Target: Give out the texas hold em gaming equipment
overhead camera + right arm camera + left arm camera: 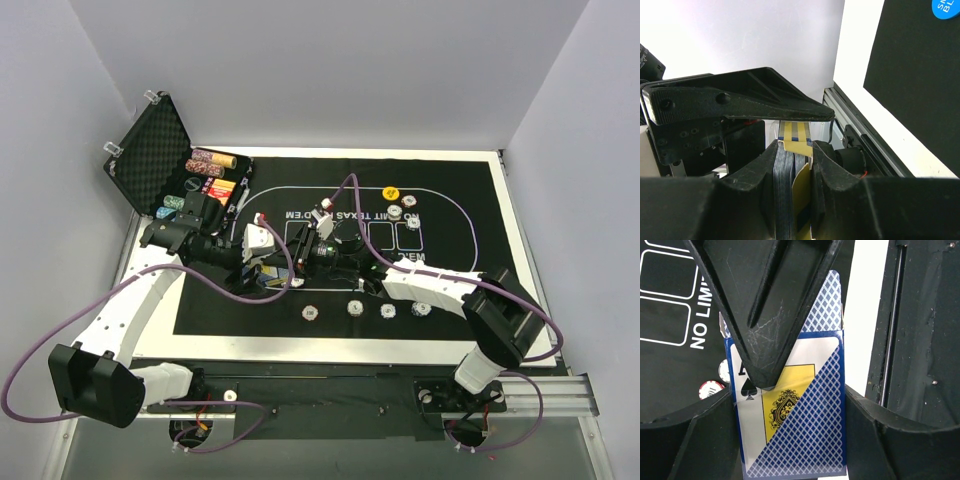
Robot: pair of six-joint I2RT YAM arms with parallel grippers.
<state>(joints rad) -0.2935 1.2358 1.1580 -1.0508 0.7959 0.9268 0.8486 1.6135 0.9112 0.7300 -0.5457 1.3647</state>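
Both clamp card box point(810, 440) | left tool point(790, 400) sees ace face | right tool point(796, 150) sees edge

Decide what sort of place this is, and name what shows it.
Probably a robot lab cell staged as a poker table: plain white walls box in the bench, two arms are bolted to a metal rail at its near edge, and a black hold em mat carries poker chips.
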